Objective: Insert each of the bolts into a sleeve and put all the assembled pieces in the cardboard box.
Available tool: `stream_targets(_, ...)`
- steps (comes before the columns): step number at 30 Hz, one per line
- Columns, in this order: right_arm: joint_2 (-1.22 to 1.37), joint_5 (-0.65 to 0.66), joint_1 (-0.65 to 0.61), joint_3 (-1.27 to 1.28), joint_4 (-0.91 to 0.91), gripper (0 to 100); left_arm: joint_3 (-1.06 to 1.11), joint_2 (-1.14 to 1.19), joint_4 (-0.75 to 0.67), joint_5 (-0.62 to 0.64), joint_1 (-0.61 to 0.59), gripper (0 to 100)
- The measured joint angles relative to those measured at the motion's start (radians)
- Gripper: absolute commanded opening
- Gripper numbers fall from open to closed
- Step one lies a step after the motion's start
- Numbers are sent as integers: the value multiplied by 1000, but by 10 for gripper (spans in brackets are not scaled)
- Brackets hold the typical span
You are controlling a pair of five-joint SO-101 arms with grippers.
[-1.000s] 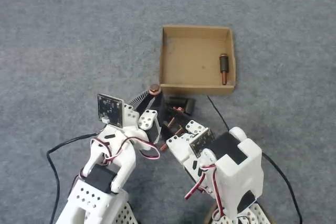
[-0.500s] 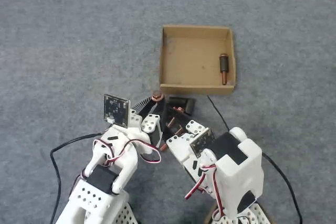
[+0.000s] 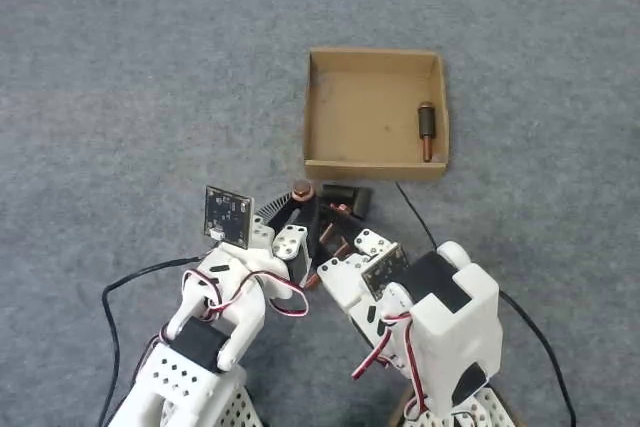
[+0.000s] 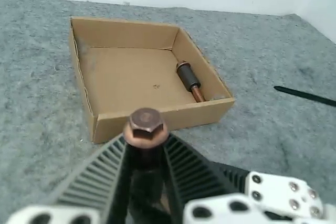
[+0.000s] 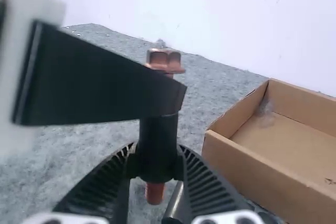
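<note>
Your 2 white arms sit side by side. The left arm (image 3: 215,317) and the right arm (image 3: 440,312) both lean inward, so their wrists come close together. Your left pincer (image 4: 146,148) is closed, and its ribbed black fingers (image 4: 102,174) pinch the copper hex-head bolt (image 4: 146,124) just under the head. Your right pincer (image 5: 156,163) is closed too, and its ribbed fingers (image 5: 207,182) clamp the black cylindrical sleeve (image 5: 156,140) nearer the bolt's tip end. One flat black finger of the left pincer crosses close in front of the right wrist camera, between the right fingers and the bolt head.
</note>
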Motion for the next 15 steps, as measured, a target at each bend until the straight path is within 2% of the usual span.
stream_targets(7,0,0,0,0,0,7,0,0,0,0,0,21)
stream_targets(12,0,0,0,0,0,7,2,6,-12,0,0,165)
stream_targets(15,0,0,0,0,0,7,2,8,-18,11,-2,215)
